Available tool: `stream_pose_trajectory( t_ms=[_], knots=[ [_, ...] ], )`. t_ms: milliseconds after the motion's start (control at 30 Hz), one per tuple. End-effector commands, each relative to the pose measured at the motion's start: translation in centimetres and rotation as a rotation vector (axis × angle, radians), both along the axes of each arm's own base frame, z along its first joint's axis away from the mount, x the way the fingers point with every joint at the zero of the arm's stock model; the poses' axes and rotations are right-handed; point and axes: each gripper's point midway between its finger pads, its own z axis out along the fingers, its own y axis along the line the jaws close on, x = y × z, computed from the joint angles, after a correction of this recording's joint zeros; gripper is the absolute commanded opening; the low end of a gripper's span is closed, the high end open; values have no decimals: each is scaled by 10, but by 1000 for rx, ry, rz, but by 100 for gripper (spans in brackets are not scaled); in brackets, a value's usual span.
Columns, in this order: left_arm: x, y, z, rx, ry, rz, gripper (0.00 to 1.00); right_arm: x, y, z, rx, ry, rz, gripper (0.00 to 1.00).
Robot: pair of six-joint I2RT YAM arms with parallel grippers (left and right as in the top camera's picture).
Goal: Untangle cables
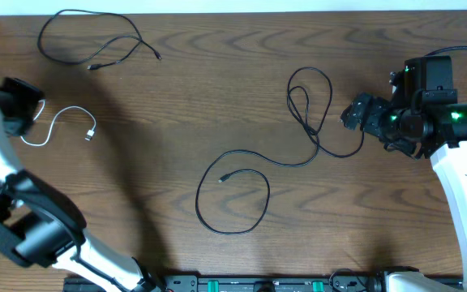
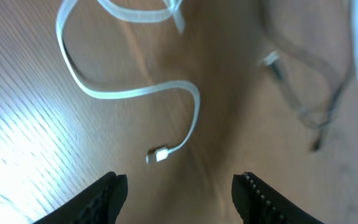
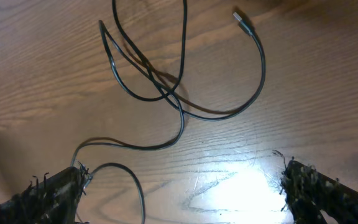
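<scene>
The white cable lies curled at the left; in the left wrist view its plug sits just ahead of my fingers. My left gripper is open and empty, beside the white cable. The shorter black cable lies loose at the back left. The longer black cable loops across the middle, crossing itself. My right gripper is open, above that cable's right end, which runs by the left finger.
The wooden table runs to a pale back edge at the top. My left arm's white and black links reach over the front left. My right arm fills the right side. A black rail lines the front edge.
</scene>
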Motion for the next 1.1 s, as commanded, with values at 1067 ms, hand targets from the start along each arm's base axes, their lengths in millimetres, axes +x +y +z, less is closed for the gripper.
stream_pose_trajectory(
  t_ms=[1067],
  knots=[
    [41, -83, -143, -116, 165, -369, 63, -7, 7, -1, 38, 34, 4, 99]
  ],
)
